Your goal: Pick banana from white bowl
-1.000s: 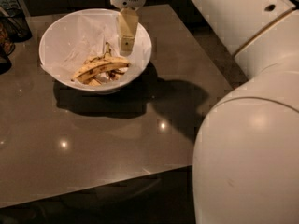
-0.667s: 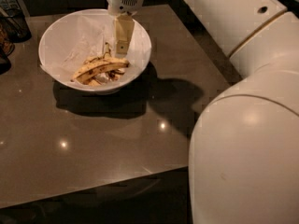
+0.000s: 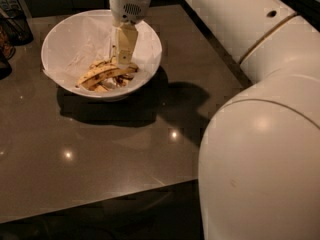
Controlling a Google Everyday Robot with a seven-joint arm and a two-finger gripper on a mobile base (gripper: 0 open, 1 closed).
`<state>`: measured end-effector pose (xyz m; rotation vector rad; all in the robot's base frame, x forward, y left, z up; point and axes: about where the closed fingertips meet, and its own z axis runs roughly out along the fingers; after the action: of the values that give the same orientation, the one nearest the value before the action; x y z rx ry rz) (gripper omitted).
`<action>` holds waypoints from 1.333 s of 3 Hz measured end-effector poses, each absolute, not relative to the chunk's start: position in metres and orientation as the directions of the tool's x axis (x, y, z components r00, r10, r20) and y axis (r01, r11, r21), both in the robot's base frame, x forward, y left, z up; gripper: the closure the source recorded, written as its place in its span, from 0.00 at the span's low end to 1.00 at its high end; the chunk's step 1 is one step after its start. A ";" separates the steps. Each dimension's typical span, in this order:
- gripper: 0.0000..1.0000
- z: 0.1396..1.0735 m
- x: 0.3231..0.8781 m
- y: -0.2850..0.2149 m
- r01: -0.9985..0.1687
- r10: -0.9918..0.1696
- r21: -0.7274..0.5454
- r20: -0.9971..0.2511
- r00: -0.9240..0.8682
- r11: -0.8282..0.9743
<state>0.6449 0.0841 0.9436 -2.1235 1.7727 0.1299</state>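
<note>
The white bowl point(image 3: 75, 49) stands on the dark table at the upper left. In it lies the banana point(image 3: 102, 74), long, yellow with brown-black streaks, among shorter banana pieces. My gripper point(image 3: 123, 60) hangs from the arm down over the bowl, its tips well above the banana's right end. The arm's white body fills the right side of the view.
The dark glossy table point(image 3: 100, 149) has its front edge near the bottom of the view. Dark objects point(image 3: 10, 29) stand at the far left edge beside the bowl. My arm point(image 3: 260, 134) blocks the right side.
The gripper has moved left and lower over the bowl, closer to the banana. The bowl and its contents have not moved.
</note>
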 end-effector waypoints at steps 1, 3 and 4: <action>0.25 0.933 0.642 0.089 -0.973 -0.929 -0.195 -0.322 0.185 -0.127; 0.23 0.914 0.639 0.096 -0.983 -0.927 -0.147 -0.341 0.157 -0.112; 0.23 0.904 0.641 0.105 -0.985 -0.926 -0.121 -0.341 0.160 -0.126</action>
<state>0.6411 0.1055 0.9036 -2.1277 1.8333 0.2614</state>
